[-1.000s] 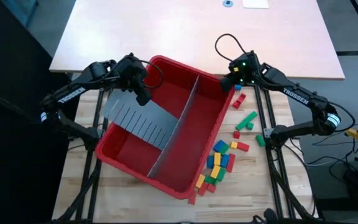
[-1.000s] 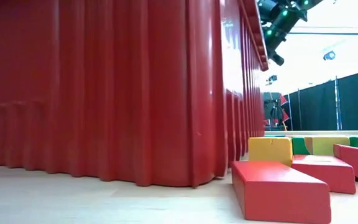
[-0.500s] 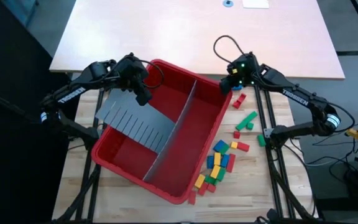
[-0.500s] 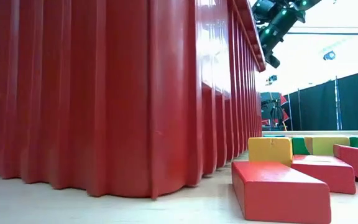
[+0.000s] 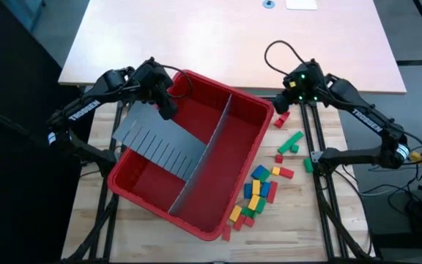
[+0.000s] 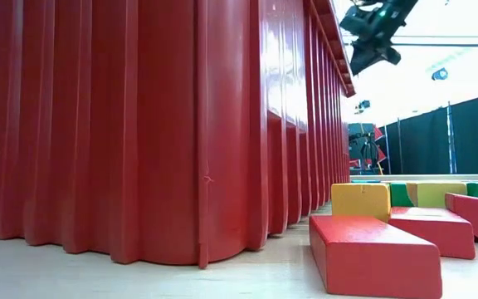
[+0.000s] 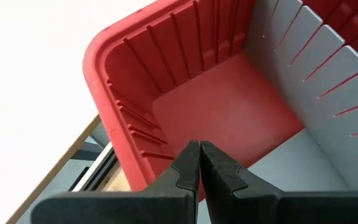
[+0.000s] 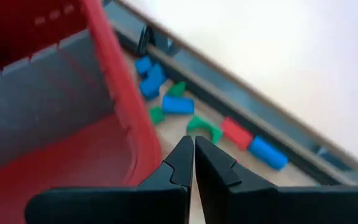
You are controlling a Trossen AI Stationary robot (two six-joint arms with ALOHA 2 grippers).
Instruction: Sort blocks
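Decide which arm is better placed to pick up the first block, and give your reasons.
Right, most likely. The right gripper hangs just past the bin's far corner, near the blocks lying on that side. The left gripper is over the bin's other end, with the bin between it and them.

Two black arms (image 5: 94,103), white TROSSEN lettering, green lights.

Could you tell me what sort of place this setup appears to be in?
Probably a robotics lab or demo hall: two arms on a frame over a wooden table, a red bin and toy blocks, with black curtain partitions and ceiling lights behind.
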